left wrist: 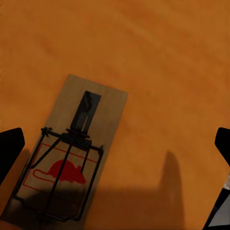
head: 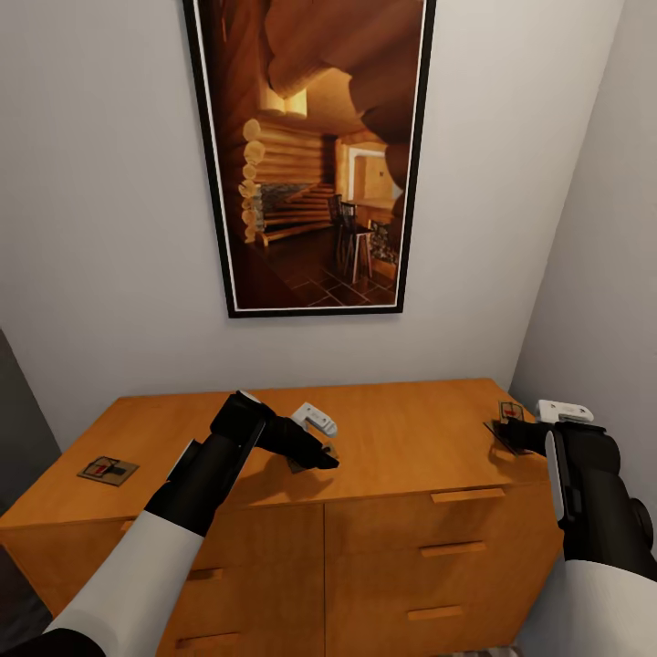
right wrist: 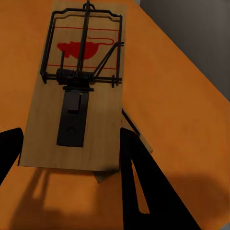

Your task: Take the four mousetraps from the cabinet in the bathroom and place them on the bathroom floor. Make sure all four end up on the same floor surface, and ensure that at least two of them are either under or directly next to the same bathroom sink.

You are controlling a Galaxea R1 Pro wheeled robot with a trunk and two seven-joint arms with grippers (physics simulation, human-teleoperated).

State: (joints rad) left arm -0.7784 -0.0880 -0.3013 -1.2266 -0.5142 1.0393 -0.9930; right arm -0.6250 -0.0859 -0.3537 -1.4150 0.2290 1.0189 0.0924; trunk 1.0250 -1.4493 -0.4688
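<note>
Tan wood of one mousetrap (left wrist: 67,158) lies flat on the cabinet top beneath the left gripper (head: 321,453), whose jaws stand wide apart; in the left wrist view the trap sits toward one black fingertip (left wrist: 9,148), apart from it, with the other fingertip well clear across bare orange wood. At the right gripper (head: 511,432) the jaws are closed on a second mousetrap (right wrist: 76,91): in the right wrist view its near short edge sits between the two black fingers (right wrist: 143,191), its board tilted up off the cabinet top, and the corner of another flat board shows just beneath it, though what that board is cannot be told. A third mousetrap (head: 108,470) rests alone near the left end of the cabinet (head: 401,438), well apart from both grippers. Drawers on the cabinet front are all shut, so their contents cannot be seen. Above the cabinet hangs a framed picture (head: 306,155) on the grey wall.
</note>
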